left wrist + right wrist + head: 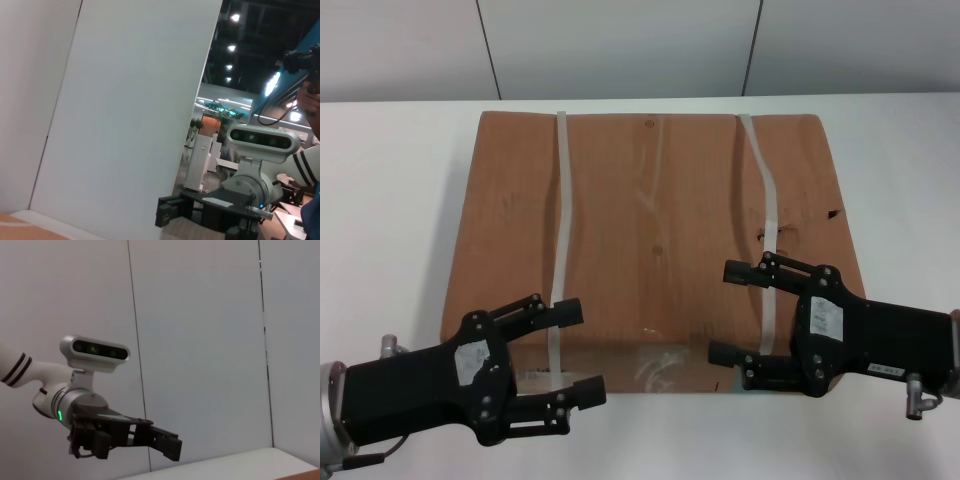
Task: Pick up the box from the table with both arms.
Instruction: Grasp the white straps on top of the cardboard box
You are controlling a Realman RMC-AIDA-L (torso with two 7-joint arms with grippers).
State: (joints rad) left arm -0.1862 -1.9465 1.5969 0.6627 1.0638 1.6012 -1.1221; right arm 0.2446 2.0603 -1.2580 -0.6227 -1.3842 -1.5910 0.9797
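The box [650, 220] is a large brown carton with two pale straps, lying flat on the white table [390, 200]. My left gripper [580, 353] is open and empty over the box's near left edge, fingers pointing inward. My right gripper [724, 312] is open and empty over the near right part, next to the right strap [770, 250]. The gap between the two grippers spans the box's near middle. A corner of the box shows in the left wrist view [15, 229]. The right wrist view shows my left gripper [167, 442] farther off, open.
White wall panels [620, 45] stand just behind the table's far edge. The other arm's wrist camera shows in the right wrist view [95, 351] and in the left wrist view [260, 140]. Bare tabletop lies on both sides of the box.
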